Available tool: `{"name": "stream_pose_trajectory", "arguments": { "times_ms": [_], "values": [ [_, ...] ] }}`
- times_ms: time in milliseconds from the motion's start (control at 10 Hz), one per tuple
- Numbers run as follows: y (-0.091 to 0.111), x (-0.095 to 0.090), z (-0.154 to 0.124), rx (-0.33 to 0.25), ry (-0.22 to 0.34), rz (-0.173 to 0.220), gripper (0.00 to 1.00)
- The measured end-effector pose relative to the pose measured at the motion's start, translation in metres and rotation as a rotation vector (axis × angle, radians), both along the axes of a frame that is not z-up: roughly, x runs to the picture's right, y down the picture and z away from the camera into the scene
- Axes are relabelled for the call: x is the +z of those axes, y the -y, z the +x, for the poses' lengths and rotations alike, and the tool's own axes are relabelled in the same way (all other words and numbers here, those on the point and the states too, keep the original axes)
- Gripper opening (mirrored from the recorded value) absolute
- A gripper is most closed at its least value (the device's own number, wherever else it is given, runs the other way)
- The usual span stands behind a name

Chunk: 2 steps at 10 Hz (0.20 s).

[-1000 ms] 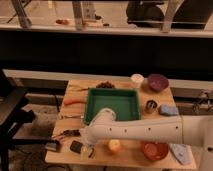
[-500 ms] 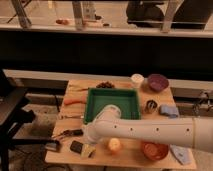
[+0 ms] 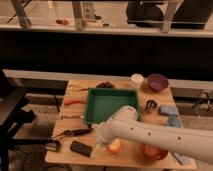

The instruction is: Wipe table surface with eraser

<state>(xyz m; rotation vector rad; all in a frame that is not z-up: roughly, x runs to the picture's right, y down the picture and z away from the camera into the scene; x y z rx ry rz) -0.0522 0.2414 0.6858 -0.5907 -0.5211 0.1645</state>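
The eraser (image 3: pixel 81 148) is a flat black block lying near the front left of the light tan table surface (image 3: pixel 135 159). My white arm reaches in from the right and bends down in front of the green tray (image 3: pixel 111 104). My gripper (image 3: pixel 99 142) hangs at its end, just right of the eraser and left of the peach-coloured fruit (image 3: pixel 115 146). It is raised over the table, close to the eraser.
A smaller dark block with a grey top (image 3: pixel 52 146) sits at the front left edge. A long black-handled tool (image 3: pixel 73 133) and an orange-handled tool (image 3: pixel 74 101) lie left of the tray. A purple bowl (image 3: pixel 157 81), white cup (image 3: pixel 136 79), orange bowl (image 3: pixel 152 151) and blue sponges (image 3: pixel 168 110) stand on the right.
My arm's end has risen and moved to the right, near the eraser. The objects have not moved.
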Motion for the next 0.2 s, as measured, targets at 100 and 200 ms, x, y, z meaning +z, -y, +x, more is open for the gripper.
{"name": "stream_pose_trajectory", "arguments": {
  "times_ms": [100,200],
  "values": [
    [0.007,-0.01,0.005,0.011,-0.003,0.014,0.8],
    [0.018,-0.025,0.014,0.032,-0.012,0.035,0.8]
  ]
}}
